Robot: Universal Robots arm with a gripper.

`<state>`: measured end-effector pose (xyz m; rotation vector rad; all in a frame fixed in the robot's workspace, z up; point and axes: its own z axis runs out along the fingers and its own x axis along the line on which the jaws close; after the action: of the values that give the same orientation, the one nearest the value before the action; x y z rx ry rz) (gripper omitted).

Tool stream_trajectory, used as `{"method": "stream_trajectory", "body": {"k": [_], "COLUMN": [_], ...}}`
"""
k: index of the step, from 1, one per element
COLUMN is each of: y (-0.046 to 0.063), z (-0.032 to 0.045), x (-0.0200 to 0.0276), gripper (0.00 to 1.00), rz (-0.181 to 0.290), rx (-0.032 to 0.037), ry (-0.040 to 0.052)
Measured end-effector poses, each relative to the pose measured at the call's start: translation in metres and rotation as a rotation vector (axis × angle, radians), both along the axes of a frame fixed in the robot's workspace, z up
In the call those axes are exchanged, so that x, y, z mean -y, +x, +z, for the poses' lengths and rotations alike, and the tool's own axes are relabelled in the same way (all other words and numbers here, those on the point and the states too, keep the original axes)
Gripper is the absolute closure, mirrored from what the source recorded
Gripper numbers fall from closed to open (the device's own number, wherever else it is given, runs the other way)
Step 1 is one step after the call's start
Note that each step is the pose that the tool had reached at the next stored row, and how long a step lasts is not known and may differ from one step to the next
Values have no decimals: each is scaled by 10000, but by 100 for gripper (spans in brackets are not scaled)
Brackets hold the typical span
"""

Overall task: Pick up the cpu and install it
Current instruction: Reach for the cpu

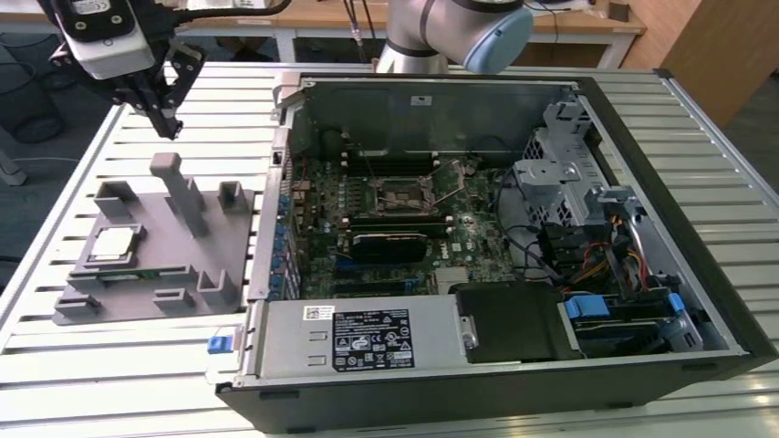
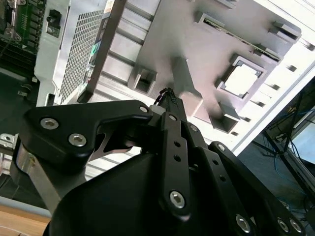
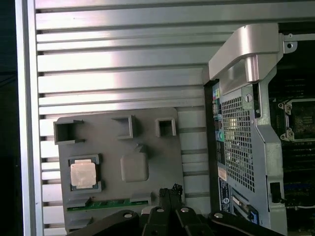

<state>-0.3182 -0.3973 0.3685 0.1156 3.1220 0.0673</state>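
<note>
Closest in the exterior view is the open computer case (image 1: 512, 397) lying on its side, with a silver power supply box (image 1: 353, 338) in its front corner. At the exterior view's left of the case, a grey holder plate (image 1: 122, 306) rests on the slatted metal table (image 1: 122, 383). The cpu (image 1: 113, 244) lies flat in a square pocket of this plate, its shiny top facing up; both wrist views show it there too (image 3: 82, 174) (image 2: 243, 80). Just beside the cpu's pocket, a green memory stick (image 1: 134, 272) sits on its edge in a slot.

Deeper inside the case, the black-framed socket (image 1: 406, 196) on the motherboard has no chip in it.

Farther back, the gripper (image 1: 171, 128) hangs in the air above the plate, about over its tall post (image 1: 171, 182) and well apart from the cpu. Its fingers (image 3: 170, 191) are pressed together at the tips and hold nothing. Behind the case stands the arm (image 1: 451, 32).
</note>
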Motion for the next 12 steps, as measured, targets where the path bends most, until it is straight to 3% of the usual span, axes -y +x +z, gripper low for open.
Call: {"method": "stream_trajectory", "body": {"k": [12], "y": [-263], "z": [-33], "x": [-3], "gripper": [89], "rz": [1], "rx": [-15], "ry": [1]}}
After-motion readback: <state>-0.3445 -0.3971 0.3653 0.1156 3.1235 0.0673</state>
